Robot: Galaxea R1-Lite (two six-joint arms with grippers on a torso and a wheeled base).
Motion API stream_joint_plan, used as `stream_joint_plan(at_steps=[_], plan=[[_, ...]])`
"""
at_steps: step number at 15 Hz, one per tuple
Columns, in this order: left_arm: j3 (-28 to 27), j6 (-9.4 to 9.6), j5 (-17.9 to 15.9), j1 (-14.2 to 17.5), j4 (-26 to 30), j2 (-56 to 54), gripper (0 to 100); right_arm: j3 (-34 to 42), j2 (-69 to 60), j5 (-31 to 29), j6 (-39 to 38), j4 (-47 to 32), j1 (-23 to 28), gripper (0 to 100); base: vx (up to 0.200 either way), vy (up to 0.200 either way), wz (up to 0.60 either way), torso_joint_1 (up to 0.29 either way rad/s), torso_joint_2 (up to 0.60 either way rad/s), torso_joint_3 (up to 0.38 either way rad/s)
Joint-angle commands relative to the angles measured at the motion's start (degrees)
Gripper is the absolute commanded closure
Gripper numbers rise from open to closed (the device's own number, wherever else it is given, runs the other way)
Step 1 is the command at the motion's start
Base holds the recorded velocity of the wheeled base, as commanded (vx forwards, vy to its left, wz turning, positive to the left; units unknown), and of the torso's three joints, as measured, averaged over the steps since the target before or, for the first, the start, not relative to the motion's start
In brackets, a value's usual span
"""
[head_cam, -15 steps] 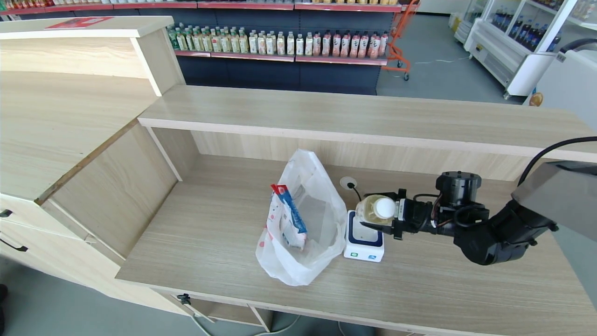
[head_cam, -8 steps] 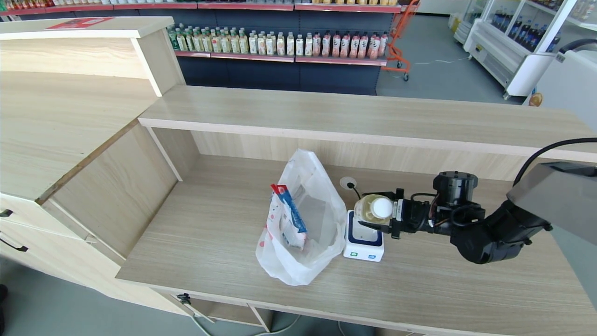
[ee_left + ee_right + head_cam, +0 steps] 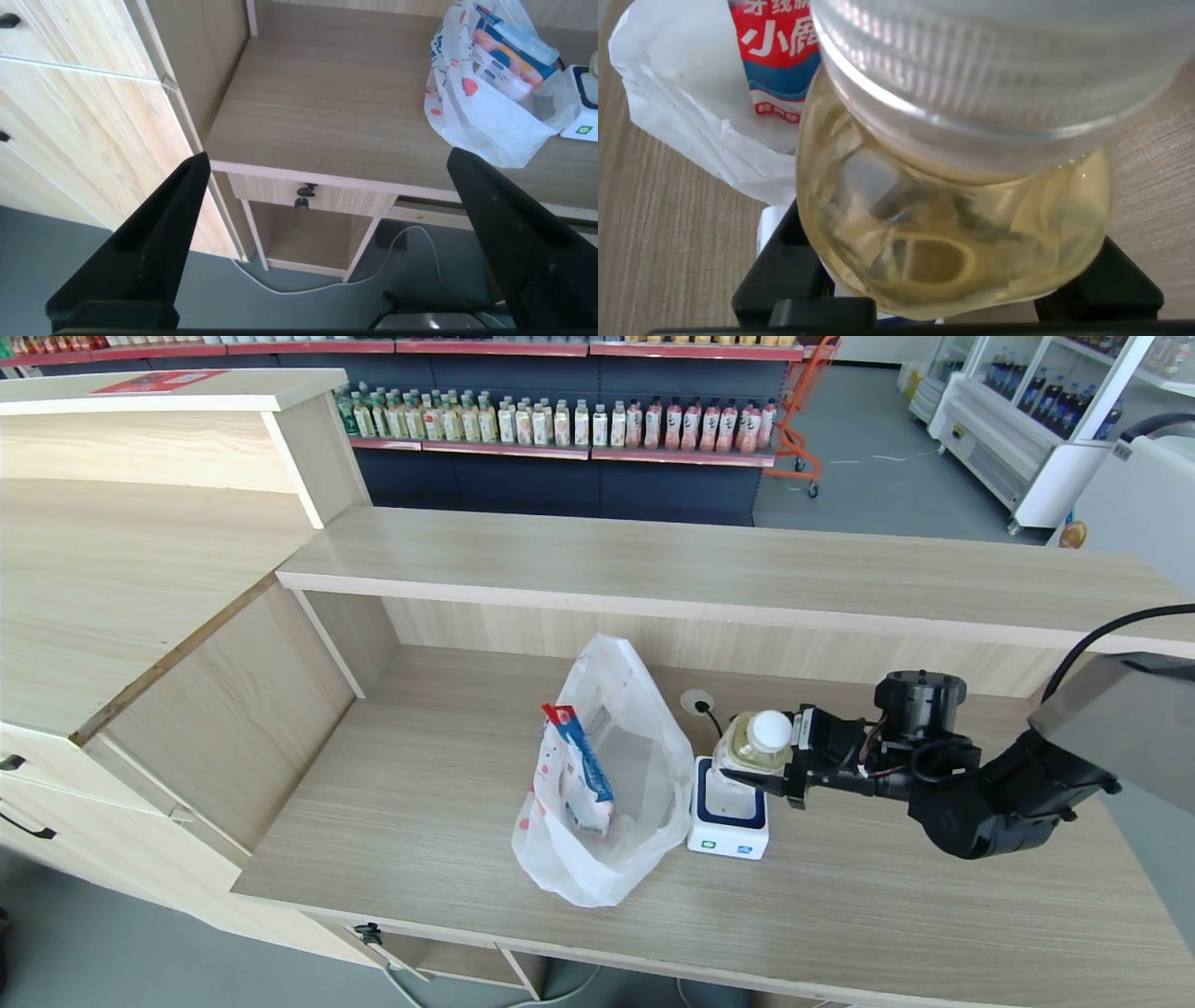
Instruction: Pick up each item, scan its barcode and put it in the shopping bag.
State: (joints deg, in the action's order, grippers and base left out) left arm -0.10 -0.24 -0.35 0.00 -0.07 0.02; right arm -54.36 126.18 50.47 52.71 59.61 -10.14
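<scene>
One counter [image 3: 420, 784] carries everything. One white plastic shopping bag [image 3: 644, 747] stands open on it, just beyond the fingertips of the right pincer [image 3: 747, 767] on the side away from the arm. One white and blue scanner box [image 3: 728, 831] sits on the counter directly under that pincer, touching the bag's side. One red, white and blue packet [image 3: 583, 775] stands inside the bag, farther from the pincer than the scanner. One bottle [image 3: 758, 739] of pale yellow drink with a white cap is clamped between the right pincer's fingers, held roughly upright above the scanner. From the right wrist the bottle [image 3: 962, 187] is seen cap first, with the bag [image 3: 682, 103] and packet [image 3: 775, 56] past it.

The left pincer [image 3: 327, 243] has its fingers wide apart and empty. It hangs off the counter's near edge [image 3: 318, 112], with the bag [image 3: 486, 103] well apart from it.

Compared with a second ago, the right wrist has turned and the bottle sits slightly higher over the scanner. The bag, packet and scanner have not moved.
</scene>
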Motion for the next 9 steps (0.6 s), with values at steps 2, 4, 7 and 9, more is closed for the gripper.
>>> stream_joint_plan(at_steps=[2,4,7,9], plan=[[0.0,-0.02,0.0,0.0,0.0,0.0,0,2.5,-12.7,-6.9,-28.1,-0.3,-1.5,100,0.000,0.000,0.00,0.000,0.00,0.000],[0.0,-0.02,0.0,0.0,0.0,0.0,0,1.4,-13.7,-15.9,-43.0,-0.3,-3.6,100,0.000,0.000,0.00,0.000,0.00,0.000],[0.0,-0.02,0.0,0.0,0.0,0.0,0,0.7,-11.0,-21.6,-50.3,-0.8,-6.9,100,0.000,0.000,0.00,0.000,0.00,0.000],[0.0,-0.02,0.0,0.0,0.0,0.0,0,-0.6,-7.9,-21.8,-53.0,-0.5,-8.4,100,0.000,0.000,0.00,0.000,0.00,0.000]])
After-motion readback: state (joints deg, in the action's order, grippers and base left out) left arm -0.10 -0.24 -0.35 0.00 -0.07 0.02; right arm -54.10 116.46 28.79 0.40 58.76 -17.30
